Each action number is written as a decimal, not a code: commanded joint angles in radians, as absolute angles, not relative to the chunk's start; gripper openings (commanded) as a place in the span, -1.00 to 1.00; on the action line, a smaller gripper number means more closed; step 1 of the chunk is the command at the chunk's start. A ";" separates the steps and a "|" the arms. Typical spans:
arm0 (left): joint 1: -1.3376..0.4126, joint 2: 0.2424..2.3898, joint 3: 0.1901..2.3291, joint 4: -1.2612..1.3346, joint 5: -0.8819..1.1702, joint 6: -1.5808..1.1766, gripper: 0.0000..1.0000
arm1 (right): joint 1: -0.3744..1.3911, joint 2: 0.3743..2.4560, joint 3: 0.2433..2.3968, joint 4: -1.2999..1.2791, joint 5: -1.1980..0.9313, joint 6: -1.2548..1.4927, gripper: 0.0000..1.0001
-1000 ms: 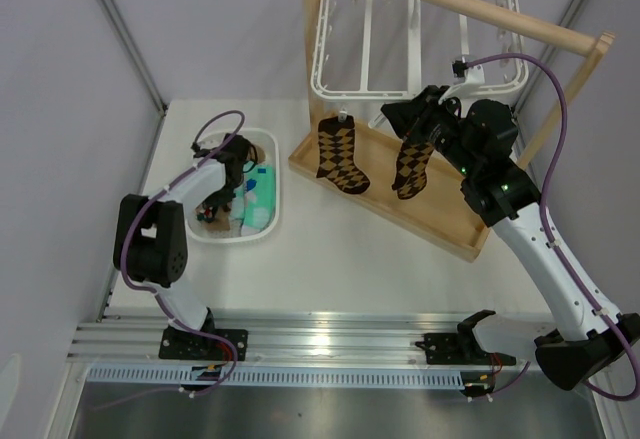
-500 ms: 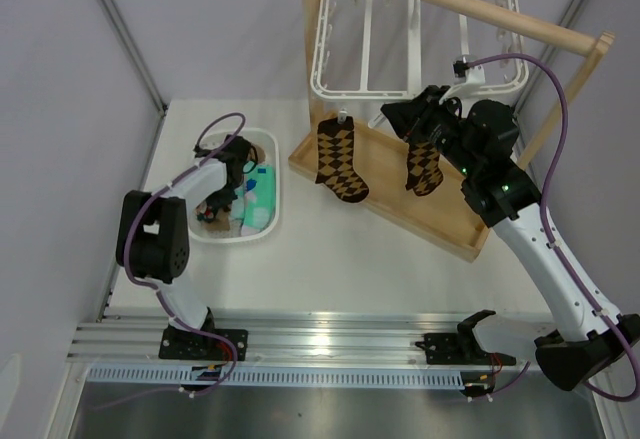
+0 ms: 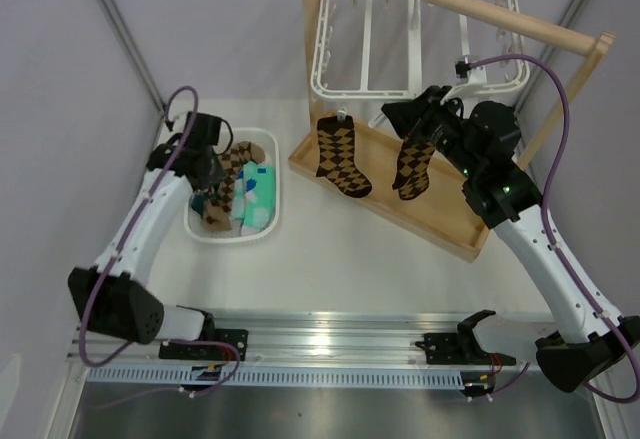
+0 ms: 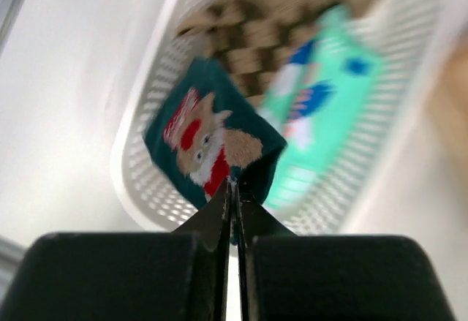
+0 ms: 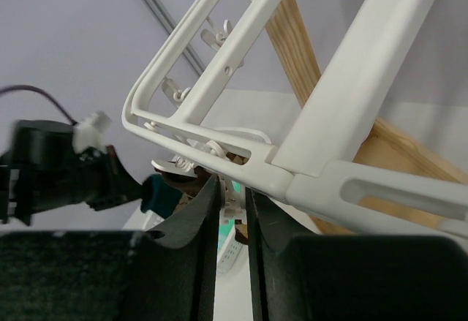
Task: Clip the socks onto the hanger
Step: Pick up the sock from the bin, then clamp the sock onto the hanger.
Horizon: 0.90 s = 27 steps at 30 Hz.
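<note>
Left wrist view: left claw (image 4: 235, 184) is closed on a teal sock (image 4: 212, 142) above the basket (image 4: 135, 182); right claw (image 5: 231, 186) pinches a hanger (image 5: 219, 65) clip (image 5: 234, 198).

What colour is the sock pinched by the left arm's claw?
The sock is dark teal with a red-and-white figure on it, clearest in the left wrist view.

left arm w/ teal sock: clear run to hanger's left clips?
Likely yes. The left gripper holds the teal sock above the basket; space toward the hanger looks open, bar the wooden post beside it. The right gripper pinches a clip farther right.
</note>
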State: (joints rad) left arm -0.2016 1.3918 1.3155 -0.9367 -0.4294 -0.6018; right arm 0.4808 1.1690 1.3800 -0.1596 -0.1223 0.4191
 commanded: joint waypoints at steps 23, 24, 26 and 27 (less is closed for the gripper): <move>-0.749 1.373 1.940 -0.862 -0.005 -0.699 -0.99 | 0.476 1.129 1.399 -0.114 -0.187 0.382 -0.89; -0.761 1.408 1.950 -0.859 0.026 -0.703 -0.99 | 0.476 1.129 1.396 -0.114 -0.187 0.382 -0.89; -0.778 1.443 1.991 -0.848 0.020 -0.704 -0.99 | 0.476 1.132 1.396 -0.115 -0.192 0.382 -0.89; -0.781 1.480 2.003 -0.847 0.012 -0.706 -0.99 | 0.476 1.132 1.396 -0.115 -0.193 0.385 -0.89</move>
